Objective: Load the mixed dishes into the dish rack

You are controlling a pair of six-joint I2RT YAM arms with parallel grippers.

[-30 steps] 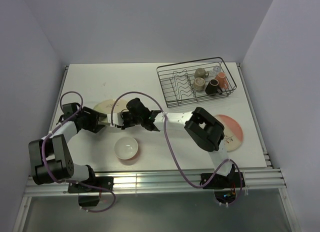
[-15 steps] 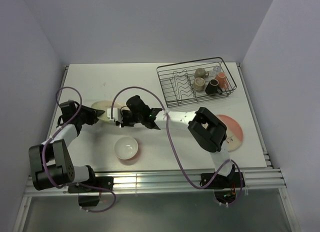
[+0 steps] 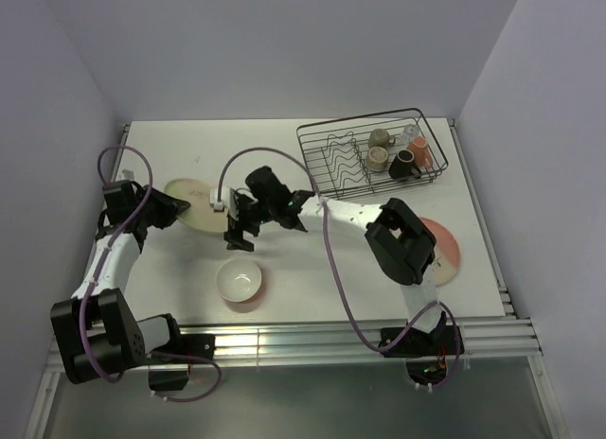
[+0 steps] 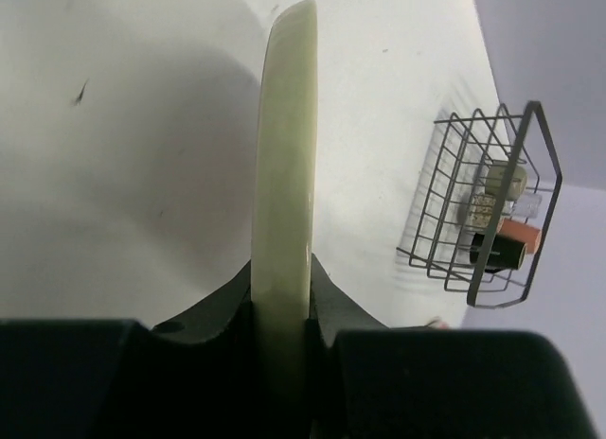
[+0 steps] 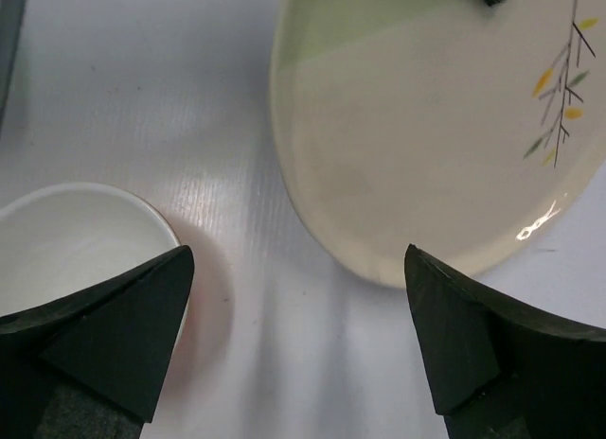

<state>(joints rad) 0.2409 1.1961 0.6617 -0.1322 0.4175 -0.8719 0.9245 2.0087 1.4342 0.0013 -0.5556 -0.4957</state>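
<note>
A cream plate [image 3: 194, 201] with a sprig drawing [image 5: 559, 84] is tilted up off the table, and my left gripper [image 3: 169, 210] is shut on its left rim. In the left wrist view the plate's edge [image 4: 284, 174] stands upright, pinched at my left gripper [image 4: 281, 288]. My right gripper [image 3: 239, 226] is open just off the plate's right rim. It hangs over bare table [image 5: 298, 307] between the plate [image 5: 417, 146] and a white bowl [image 5: 76, 240]. The bowl [image 3: 239, 281] sits at the table's front. The black wire dish rack [image 3: 308, 165] stands at the back right.
Inside the rack are an olive cup [image 3: 380, 137], a speckled cup [image 3: 378, 158], a dark mug [image 3: 404, 165], a pink mug [image 3: 419, 152] and a clear glass [image 3: 409, 132]. A pink-and-cream plate [image 3: 443, 242] lies right of the right arm. The rack [image 4: 547, 146] shows far off in the left wrist view.
My left gripper shut on the cream plate and carried it left and back. My right gripper let go of the plate's right rim and now stands wide open.
</note>
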